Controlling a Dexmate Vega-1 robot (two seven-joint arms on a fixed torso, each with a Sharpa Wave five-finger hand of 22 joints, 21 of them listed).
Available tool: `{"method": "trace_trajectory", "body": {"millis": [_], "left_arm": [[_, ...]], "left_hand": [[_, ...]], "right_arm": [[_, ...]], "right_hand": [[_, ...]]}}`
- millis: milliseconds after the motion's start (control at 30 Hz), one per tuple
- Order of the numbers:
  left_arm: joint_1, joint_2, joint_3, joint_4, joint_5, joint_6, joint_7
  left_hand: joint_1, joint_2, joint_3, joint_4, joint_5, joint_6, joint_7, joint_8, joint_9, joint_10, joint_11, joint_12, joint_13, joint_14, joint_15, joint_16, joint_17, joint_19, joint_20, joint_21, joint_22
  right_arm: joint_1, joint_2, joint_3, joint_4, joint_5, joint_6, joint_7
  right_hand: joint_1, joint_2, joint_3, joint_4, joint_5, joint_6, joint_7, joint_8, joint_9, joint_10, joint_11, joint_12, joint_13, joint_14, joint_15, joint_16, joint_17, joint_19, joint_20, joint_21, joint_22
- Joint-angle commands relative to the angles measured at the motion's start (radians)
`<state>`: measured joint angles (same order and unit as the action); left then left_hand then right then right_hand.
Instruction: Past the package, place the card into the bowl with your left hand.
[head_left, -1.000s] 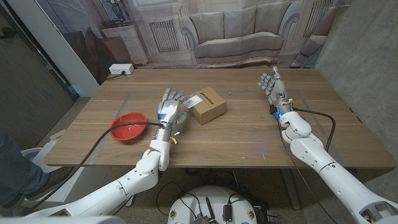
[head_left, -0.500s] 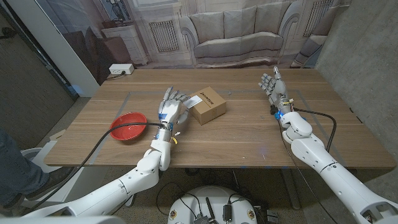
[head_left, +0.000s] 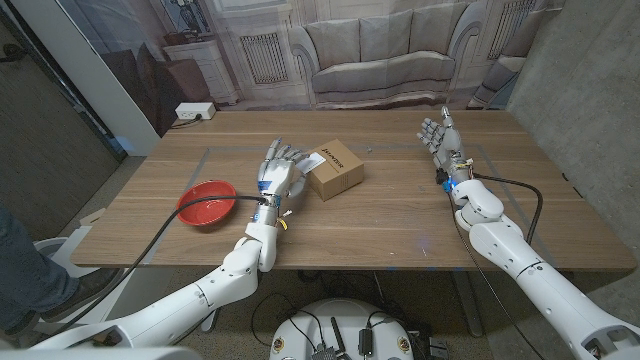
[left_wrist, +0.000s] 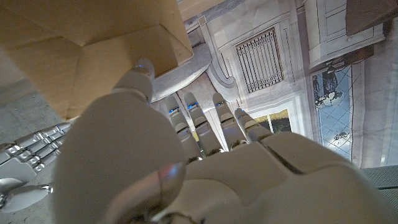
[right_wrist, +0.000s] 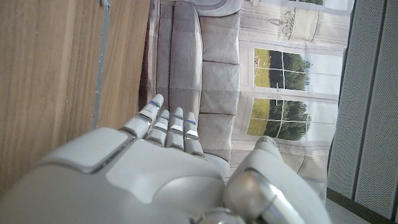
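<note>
— Where does the package sit?

— Cardboard package (head_left: 333, 170) near mid-table (head_left: 400, 220), white label on top. It serves as the landmark.

— Left hand?

— Left hand (head_left: 278, 172) stands just beside the package on its left, fingers (head_left: 285, 154) straight and apart, pointing away from the robot. Nothing visibly in its grasp. In the left wrist view the same hand (left_wrist: 186, 168) has its thumb tip at the package's (left_wrist: 93, 43) edge; touching or not, cannot tell.

— The card?

— Cannot make one out.

— Bowl?

— Red bowl (head_left: 207, 203) lies further left of the package, beyond the left hand and nearer the robot.

— Right hand?

— Right hand (head_left: 439, 138) is well to the right of the package, raised, palm upright, fingers spread, holding nothing. Right wrist view (right_wrist: 161, 174) agrees.
</note>
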<state>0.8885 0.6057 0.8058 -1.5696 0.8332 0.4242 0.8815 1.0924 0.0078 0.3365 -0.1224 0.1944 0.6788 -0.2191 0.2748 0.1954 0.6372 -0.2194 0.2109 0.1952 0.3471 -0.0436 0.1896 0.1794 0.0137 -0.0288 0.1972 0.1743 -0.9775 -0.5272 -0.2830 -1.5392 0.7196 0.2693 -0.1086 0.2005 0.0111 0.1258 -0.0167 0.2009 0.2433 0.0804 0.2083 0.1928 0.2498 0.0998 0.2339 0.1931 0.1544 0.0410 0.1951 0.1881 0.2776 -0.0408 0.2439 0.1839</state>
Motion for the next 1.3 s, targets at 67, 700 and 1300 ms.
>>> {"method": "trace_trajectory", "body": {"millis": [67, 700, 1300], "left_arm": [[-0.015, -0.012, 0.010, 0.033, -0.019, -0.016, 0.012], [-0.016, -0.016, 0.007, 0.052, -0.041, -0.037, 0.055], [-0.010, -0.014, 0.001, 0.054, -0.052, -0.051, 0.090]], "left_hand": [[0.002, 0.005, 0.003, 0.002, -0.002, 0.040, 0.001, 0.019, 0.001, 0.035, 0.000, 0.002, 0.004, 0.016, -0.144, 0.009, 0.001, 0.007, -0.010, 0.005, 0.004], [0.017, 0.028, 0.014, -0.002, -0.003, 0.219, 0.000, 0.076, 0.007, 0.197, -0.001, 0.005, 0.003, 0.097, -0.145, 0.013, 0.004, 0.038, -0.031, 0.006, 0.002], [0.015, 0.034, 0.019, 0.001, -0.006, 0.322, 0.007, 0.108, -0.005, 0.295, -0.001, 0.003, 0.001, 0.161, -0.151, 0.017, 0.005, 0.071, -0.043, 0.009, 0.002]], "right_arm": [[0.007, 0.006, -0.002, 0.012, 0.003, -0.002, 0.001], [0.006, 0.013, -0.003, 0.015, 0.004, 0.005, 0.000], [0.001, 0.012, -0.002, 0.013, 0.000, 0.018, 0.005]], "right_hand": [[0.005, 0.003, -0.002, -0.002, 0.002, 0.006, -0.003, -0.003, 0.002, 0.007, -0.002, 0.003, 0.001, 0.010, -0.002, 0.001, 0.006, 0.013, -0.009, -0.003, 0.001], [0.005, 0.004, -0.004, -0.002, 0.002, 0.007, -0.003, -0.003, 0.002, 0.009, -0.002, 0.003, 0.001, 0.010, -0.002, 0.001, 0.006, 0.014, -0.009, -0.006, 0.002], [0.004, 0.004, -0.007, -0.002, 0.002, 0.008, -0.004, -0.004, 0.002, 0.008, -0.005, 0.002, 0.001, 0.011, -0.002, 0.000, 0.007, 0.015, -0.008, -0.009, 0.002]]}}
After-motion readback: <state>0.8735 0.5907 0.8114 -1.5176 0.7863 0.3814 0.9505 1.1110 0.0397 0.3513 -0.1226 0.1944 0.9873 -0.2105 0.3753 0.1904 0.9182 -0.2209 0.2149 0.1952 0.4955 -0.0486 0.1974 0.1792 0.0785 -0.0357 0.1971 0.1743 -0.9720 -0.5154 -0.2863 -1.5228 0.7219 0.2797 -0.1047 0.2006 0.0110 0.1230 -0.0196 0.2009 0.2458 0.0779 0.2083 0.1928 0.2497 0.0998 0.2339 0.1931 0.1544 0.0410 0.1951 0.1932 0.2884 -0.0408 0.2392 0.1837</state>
